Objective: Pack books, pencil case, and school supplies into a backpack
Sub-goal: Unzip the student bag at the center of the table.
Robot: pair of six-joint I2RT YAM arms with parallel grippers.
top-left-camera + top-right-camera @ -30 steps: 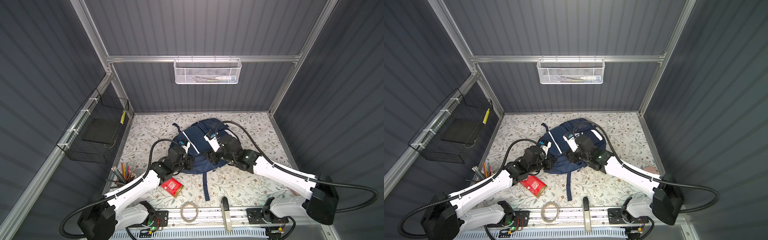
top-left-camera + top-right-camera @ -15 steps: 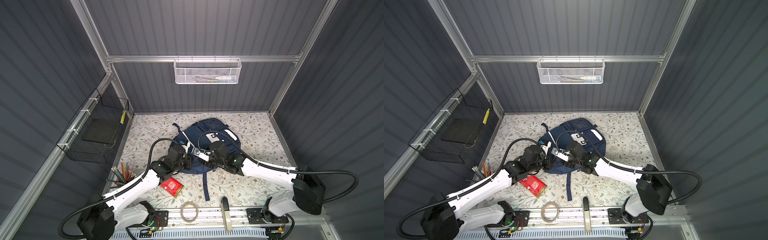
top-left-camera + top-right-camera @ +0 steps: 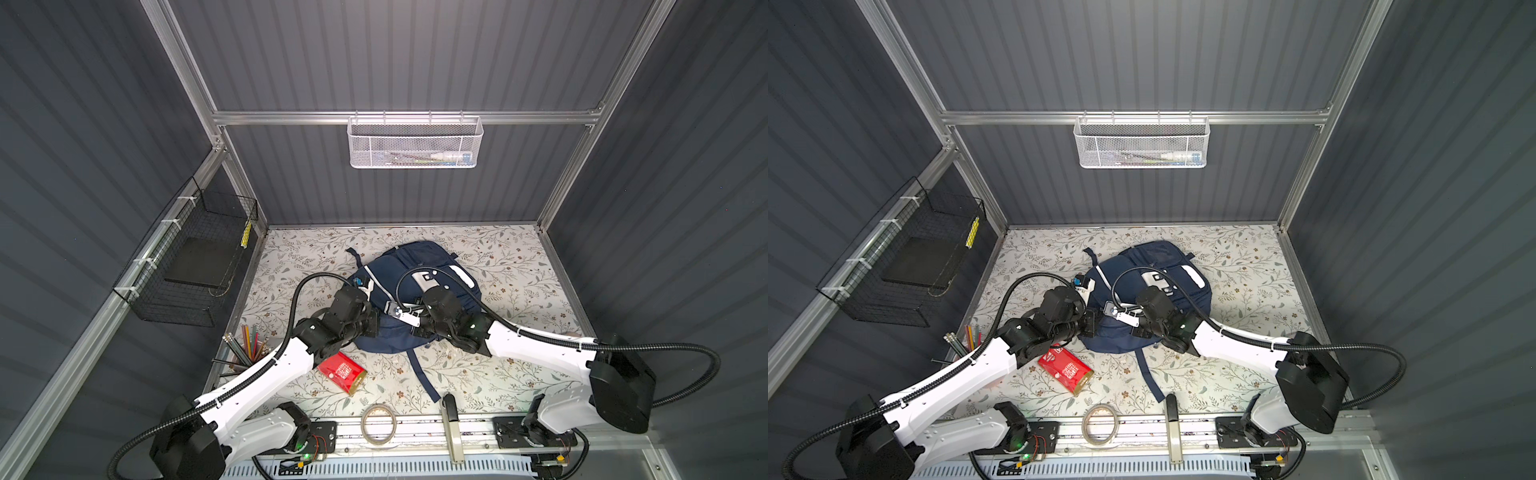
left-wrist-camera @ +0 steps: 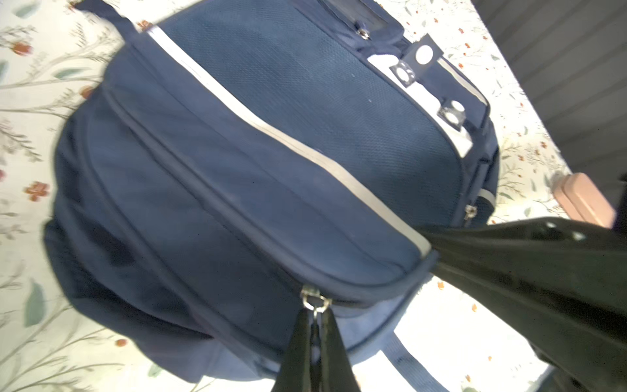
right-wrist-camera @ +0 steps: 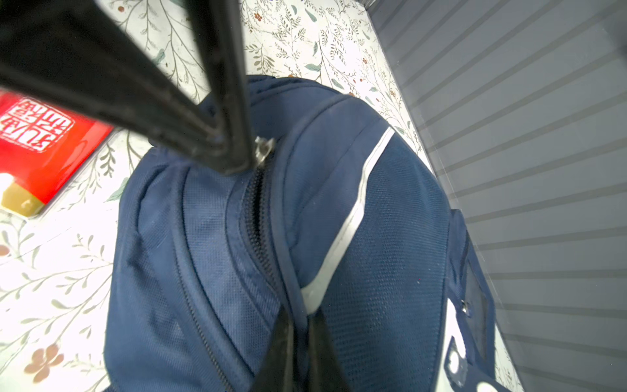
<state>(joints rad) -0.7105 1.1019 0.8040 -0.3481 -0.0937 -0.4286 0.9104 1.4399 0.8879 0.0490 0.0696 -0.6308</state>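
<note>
Legible text: none confirmed. The red pack (image 5: 44, 149), lying on the tabletop (image 3: 498, 257) near its front edge toward the left corner, carries a white square stamp (image 5: 35, 124) of Chinese-style characters, seen at an angle; the characters cannot be made out. In both top views its white print is too small to read. A yellow tag (image 3: 247, 234) on the wire basket (image 3: 183, 286) is likewise illegible.
</note>
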